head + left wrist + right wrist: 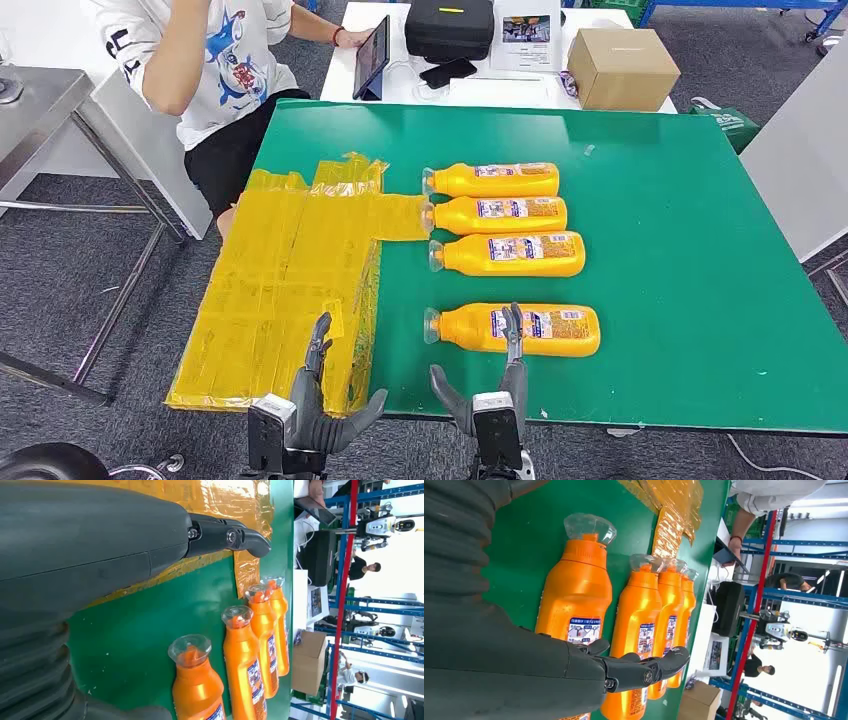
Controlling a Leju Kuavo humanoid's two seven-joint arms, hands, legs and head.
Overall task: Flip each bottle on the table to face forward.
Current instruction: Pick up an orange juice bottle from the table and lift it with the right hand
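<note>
Left hand (320, 400) raised at table's near edge, fingers spread, empty, over crinkled yellow film (290, 290). Right hand (495, 385) open too, fingertips just reaching nearest bottle (515, 329) (glossy orange plastic, clear cap), long axis crosswise to fingers. 3 more bottles (505, 215) beyond fingertips.

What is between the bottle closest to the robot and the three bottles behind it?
Just bare green table. In the head view, a clear strip separates the nearest bottle from the three bottles lying close together.
</note>
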